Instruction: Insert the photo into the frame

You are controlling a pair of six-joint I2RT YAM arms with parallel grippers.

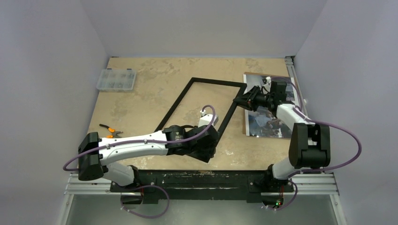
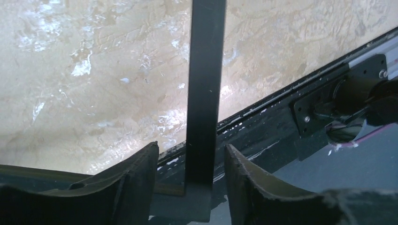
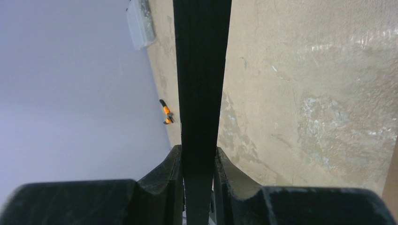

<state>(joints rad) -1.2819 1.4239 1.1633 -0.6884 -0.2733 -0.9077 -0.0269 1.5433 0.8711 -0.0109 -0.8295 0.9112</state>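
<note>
Frame point(image 3: 202, 84) tight in R gripper point(image 3: 198, 157).

The left arm point(image 1: 136, 147) and the right arm point(image 1: 287, 114) are being shown as white shells linked by black joint housings (the right elbow block being the bulkiest). A purple cable point(image 1: 355, 138) is being looped along each. The left gripper point(image 2: 191, 146) is being shown with black fingers point(image 2: 136, 183), rough and chipped at the edges.
</note>
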